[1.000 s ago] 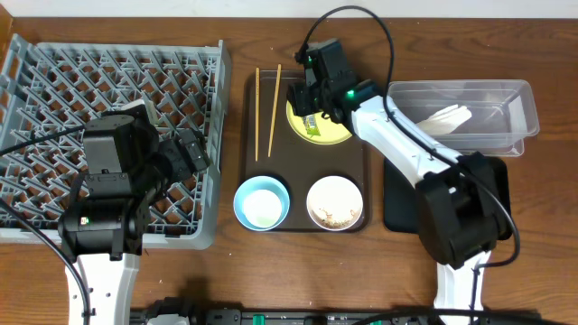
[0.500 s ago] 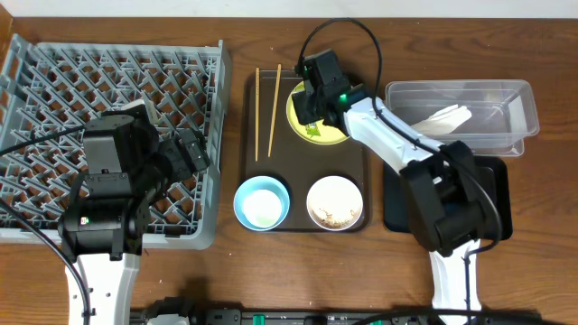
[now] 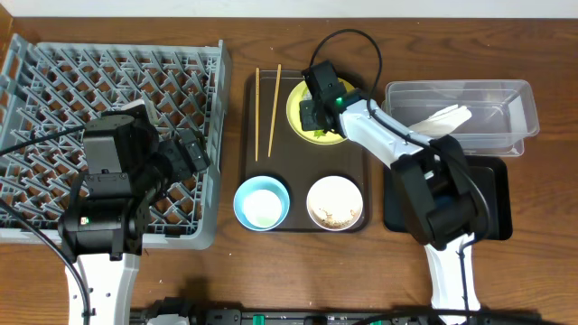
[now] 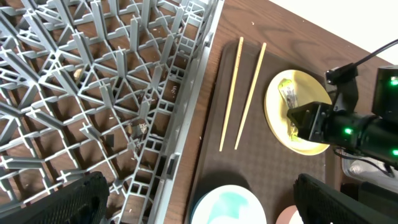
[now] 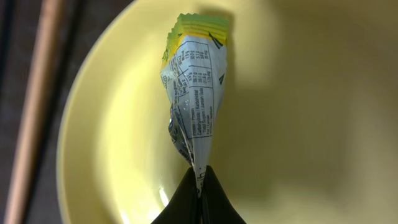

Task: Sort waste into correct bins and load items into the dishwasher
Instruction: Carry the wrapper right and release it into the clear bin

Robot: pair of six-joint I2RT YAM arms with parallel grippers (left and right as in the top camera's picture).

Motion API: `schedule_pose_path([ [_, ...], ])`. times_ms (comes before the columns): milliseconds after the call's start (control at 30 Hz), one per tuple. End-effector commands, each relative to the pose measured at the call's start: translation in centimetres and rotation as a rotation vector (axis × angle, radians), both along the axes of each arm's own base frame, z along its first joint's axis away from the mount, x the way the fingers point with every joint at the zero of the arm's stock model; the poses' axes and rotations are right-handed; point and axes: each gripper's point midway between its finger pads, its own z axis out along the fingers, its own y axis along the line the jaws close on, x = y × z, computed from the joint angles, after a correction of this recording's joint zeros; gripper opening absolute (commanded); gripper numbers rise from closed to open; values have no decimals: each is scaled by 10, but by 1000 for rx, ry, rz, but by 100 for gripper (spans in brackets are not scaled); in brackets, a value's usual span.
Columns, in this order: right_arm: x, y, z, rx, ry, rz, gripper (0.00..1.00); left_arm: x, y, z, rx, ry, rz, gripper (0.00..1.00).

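Overhead | brown tray (image 3: 289, 171): chopsticks (image 3: 257, 113), yellow plate (image 5: 106, 137), light-blue bowl (image 3: 242, 200), white bowl (image 3: 311, 200) with crumbs (image 3: 336, 215) | clear tub (image 3: 506, 90): napkin (image 3: 444, 118) | right gripper (image 5: 199, 190) pinching plate's wrapper (image 5: 194, 93) | left gripper (image 3: 188, 152) wide, empty

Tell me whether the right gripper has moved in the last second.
Yes. In the overhead view the right gripper has shifted down the image, from over the yellow plate's far rim toward its middle, and closed on the wrapper.

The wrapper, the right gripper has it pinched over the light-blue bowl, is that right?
Wrong dish: the right gripper has the wrapper pinched over the yellow plate, as the right wrist view shows. The light-blue bowl sits apart from it.
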Motion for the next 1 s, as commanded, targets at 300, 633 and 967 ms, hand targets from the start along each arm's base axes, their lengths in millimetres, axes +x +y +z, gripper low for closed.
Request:
schedule_pose_path([
  [300,-11,-59,152,159,-126,-416,1,1,-3,9,4,-24,-25,98],
  [633,-33,-163,119,100,102,-749,1,1,-3,9,4,-24,-25,98],
  [967,-30,-233,90,-3,126,-967,1,1,-3,9,4,-24,-25,98],
])
